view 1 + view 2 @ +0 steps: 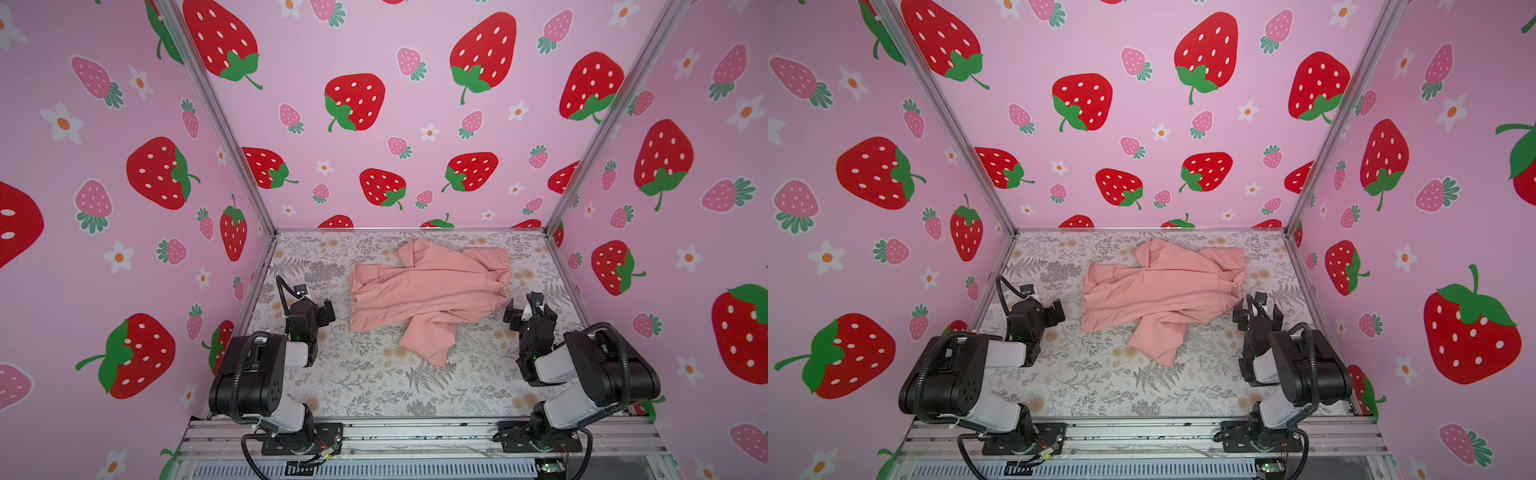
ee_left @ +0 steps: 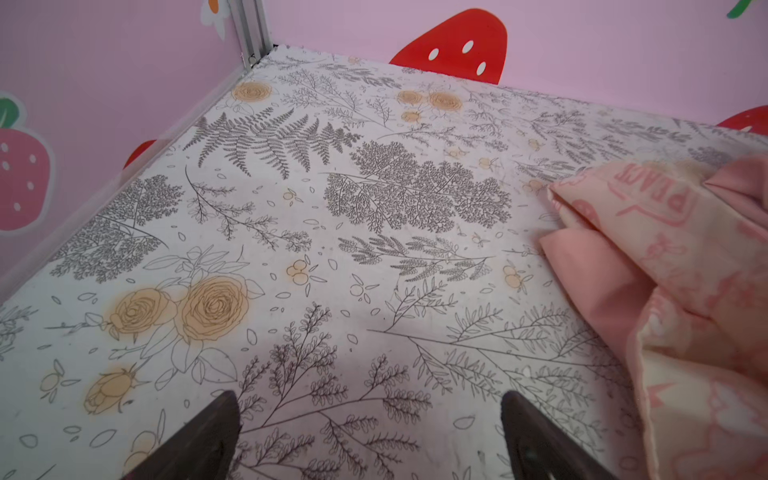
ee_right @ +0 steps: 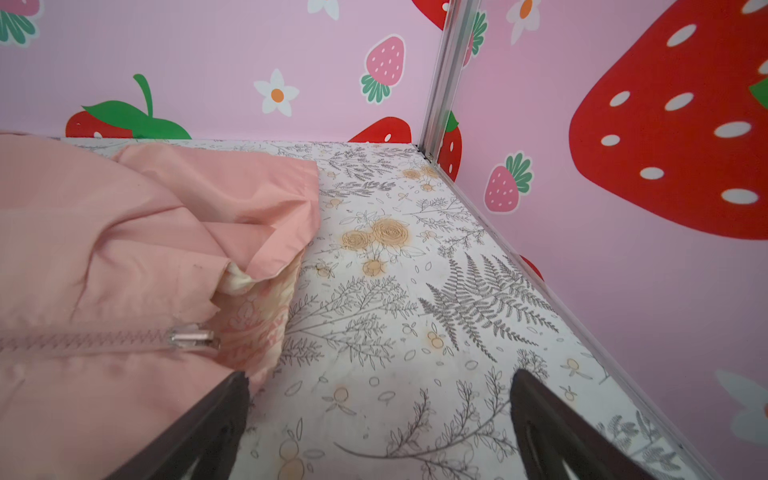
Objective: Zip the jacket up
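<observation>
The salmon-pink jacket point(image 1: 428, 291) point(image 1: 1163, 291) lies crumpled on the floral table, sleeves sticking out from its body, one toward the front and one toward the back. In the right wrist view its closed zip teeth end at a small metal zip pull point(image 3: 193, 336), with cream printed lining showing just past it. My right gripper point(image 3: 381, 375) point(image 1: 530, 309) stands open beside the jacket's point(image 3: 104, 249) right edge, one finger at the cloth's hem, nothing between the fingers. My left gripper point(image 2: 370, 395) point(image 1: 324, 311) is open over bare table, just left of the jacket point(image 2: 685, 291), whose printed lining faces it.
Pink strawberry-print walls enclose the floral table point(image 1: 374, 382) on three sides, with aluminium posts point(image 1: 552, 224) at the back corners. An aluminium rail point(image 1: 415, 436) carrying both arm bases runs along the front edge.
</observation>
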Controlling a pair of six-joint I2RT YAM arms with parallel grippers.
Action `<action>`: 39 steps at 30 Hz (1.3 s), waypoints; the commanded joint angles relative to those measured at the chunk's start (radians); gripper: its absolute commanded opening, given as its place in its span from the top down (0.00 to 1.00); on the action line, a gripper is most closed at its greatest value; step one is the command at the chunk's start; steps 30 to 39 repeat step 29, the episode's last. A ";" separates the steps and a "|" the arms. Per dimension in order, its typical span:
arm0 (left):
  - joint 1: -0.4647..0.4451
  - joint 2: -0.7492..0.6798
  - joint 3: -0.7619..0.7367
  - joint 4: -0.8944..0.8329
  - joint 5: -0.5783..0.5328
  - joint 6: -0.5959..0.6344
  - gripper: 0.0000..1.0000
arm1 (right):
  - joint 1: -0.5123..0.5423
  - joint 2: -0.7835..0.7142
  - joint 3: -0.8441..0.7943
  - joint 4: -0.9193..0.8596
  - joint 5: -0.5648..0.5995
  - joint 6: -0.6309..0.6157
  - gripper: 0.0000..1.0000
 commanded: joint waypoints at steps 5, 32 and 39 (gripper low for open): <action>-0.019 0.005 0.061 -0.022 -0.032 0.036 0.01 | -0.007 -0.007 0.050 -0.029 -0.022 -0.019 0.01; -0.033 0.009 0.073 -0.041 -0.052 0.053 0.01 | -0.017 -0.009 0.050 -0.029 -0.031 -0.011 0.01; -0.033 0.009 0.073 -0.041 -0.052 0.053 0.01 | -0.017 -0.009 0.050 -0.029 -0.031 -0.011 0.01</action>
